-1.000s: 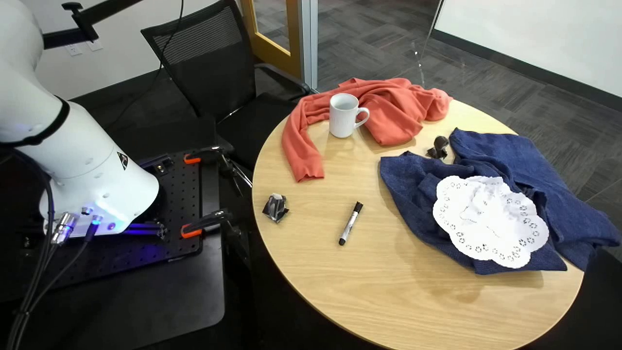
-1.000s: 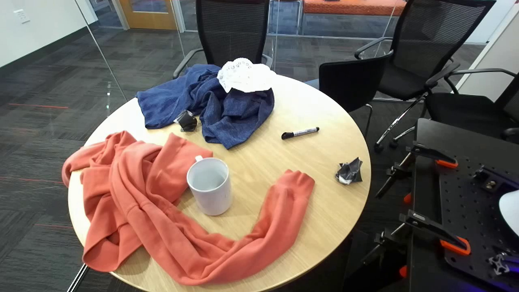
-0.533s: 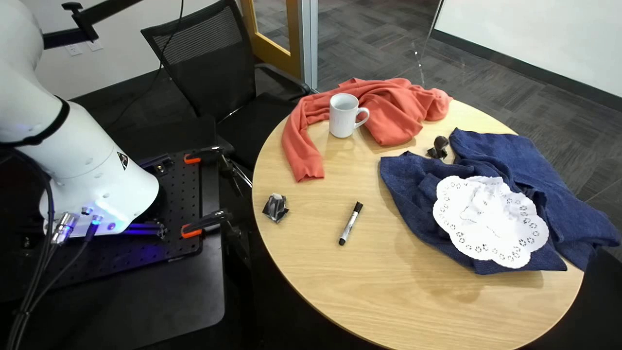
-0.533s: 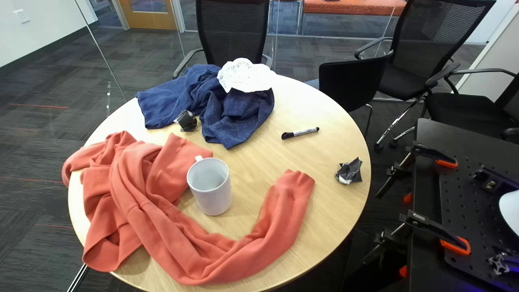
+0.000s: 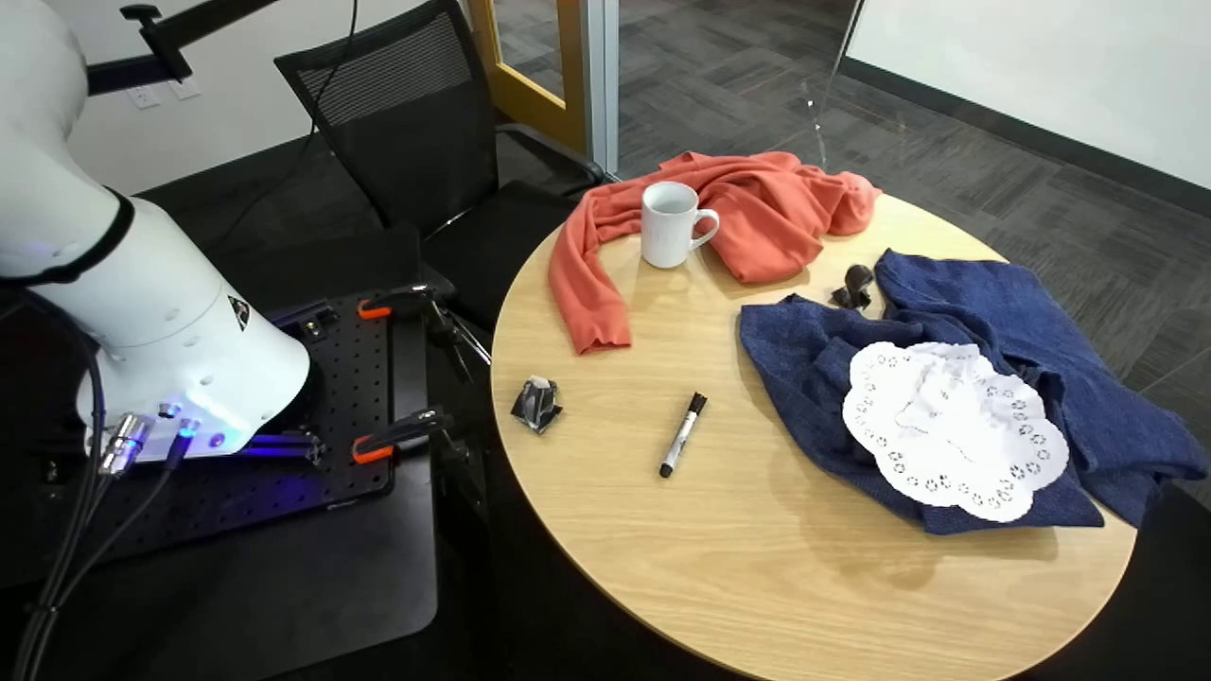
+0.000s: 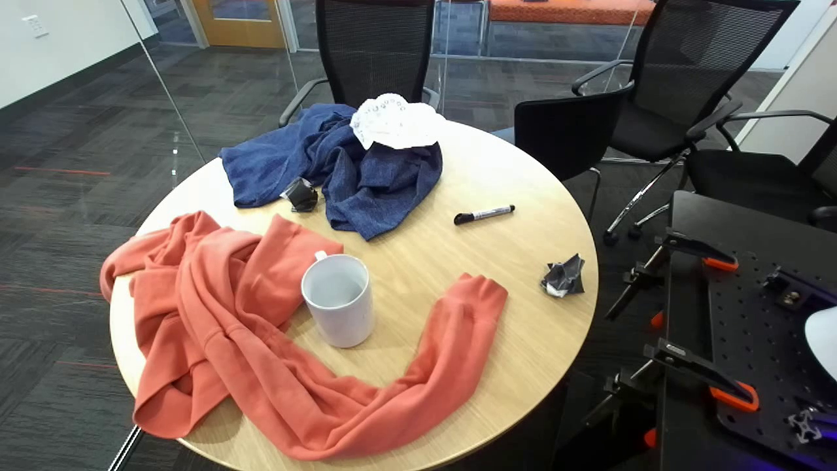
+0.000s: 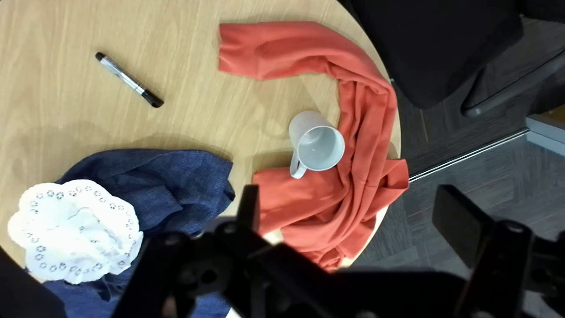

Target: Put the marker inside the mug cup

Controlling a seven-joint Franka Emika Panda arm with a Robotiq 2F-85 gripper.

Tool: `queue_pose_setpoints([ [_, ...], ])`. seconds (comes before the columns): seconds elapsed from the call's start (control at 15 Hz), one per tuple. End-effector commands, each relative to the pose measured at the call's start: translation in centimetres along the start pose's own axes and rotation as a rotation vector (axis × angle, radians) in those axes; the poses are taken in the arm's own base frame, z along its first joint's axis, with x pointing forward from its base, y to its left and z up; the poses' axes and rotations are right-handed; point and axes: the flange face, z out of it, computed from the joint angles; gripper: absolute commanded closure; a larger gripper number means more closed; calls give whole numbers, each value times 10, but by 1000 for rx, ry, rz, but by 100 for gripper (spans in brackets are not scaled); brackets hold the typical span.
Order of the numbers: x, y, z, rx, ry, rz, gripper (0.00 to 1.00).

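The marker lies flat on the round wooden table, black at both ends with a whitish middle. It shows in both exterior views (image 5: 682,435) (image 6: 484,214) and at the upper left of the wrist view (image 7: 129,80). The white mug cup stands upright by the orange cloth in both exterior views (image 5: 666,232) (image 6: 341,317) and the wrist view (image 7: 306,126). Its inside looks empty. My gripper (image 7: 348,196) shows only in the wrist view. Its fingers are wide apart with nothing between them, high above the table. The marker is well off to the side of it.
An orange sweater (image 6: 261,320) curls around the mug. A dark blue cloth (image 5: 804,359) bears a white doily (image 5: 956,430). A crumpled black wrapper (image 5: 537,405) lies near the table edge facing the robot. A small black object (image 6: 301,195) lies by the blue cloth.
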Motion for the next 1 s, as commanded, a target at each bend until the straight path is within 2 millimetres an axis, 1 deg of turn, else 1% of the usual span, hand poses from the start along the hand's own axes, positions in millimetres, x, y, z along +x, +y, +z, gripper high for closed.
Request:
queue_pose_setpoints([
  [0.0, 16, 30, 27, -38, 8, -25, 0],
  [0.13, 21, 50, 43, -61, 5, -42, 0],
  [0.27, 20, 70, 61, -77, -6, -57, 0],
  [0.4, 16, 89, 76, -87, -22, -67, 0],
  [0.53, 10, 102, 87, -102, -44, -54, 0],
  [0.6, 16, 93, 82, -84, -49, -43, 0],
  [0.73, 15, 97, 86, -85, -58, -36, 0],
  [0.93, 15, 94, 86, -86, -57, -43, 0],
])
